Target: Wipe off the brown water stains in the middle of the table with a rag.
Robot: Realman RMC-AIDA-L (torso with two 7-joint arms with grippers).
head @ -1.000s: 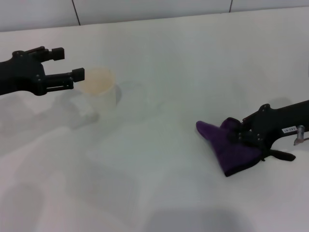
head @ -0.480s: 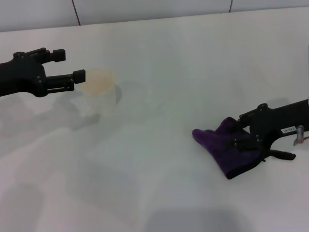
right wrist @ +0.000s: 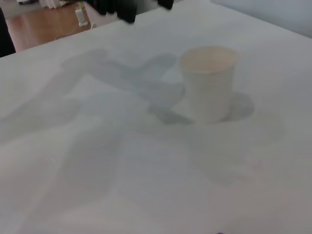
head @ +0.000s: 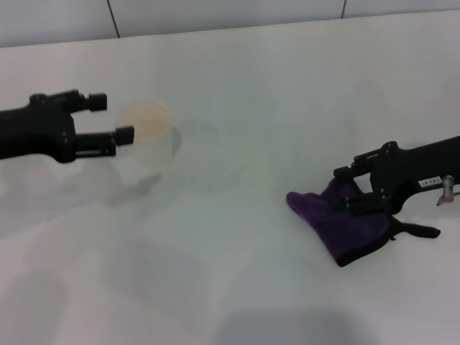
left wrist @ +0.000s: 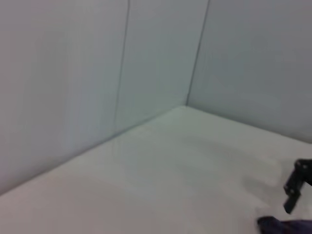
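The dark purple rag (head: 336,224) lies crumpled on the white table (head: 244,86) at the right. My right gripper (head: 348,190) is open just over the rag's right part, its lower finger above the cloth. The rag's edge (left wrist: 287,226) also shows in the left wrist view, with one right finger (left wrist: 294,187) above it. My left gripper (head: 112,118) is open at the far left, level with a pale cup. No brown stain shows in any view.
A pale translucent cup with a beige rim (head: 149,135) stands at the left, right beside my left fingertips; it also shows in the right wrist view (right wrist: 208,83). A grey tiled wall (left wrist: 97,63) runs behind the table.
My right gripper has opened and let go of the rag, which has spread a little on the table. My left gripper has moved slightly right, closer to the cup.
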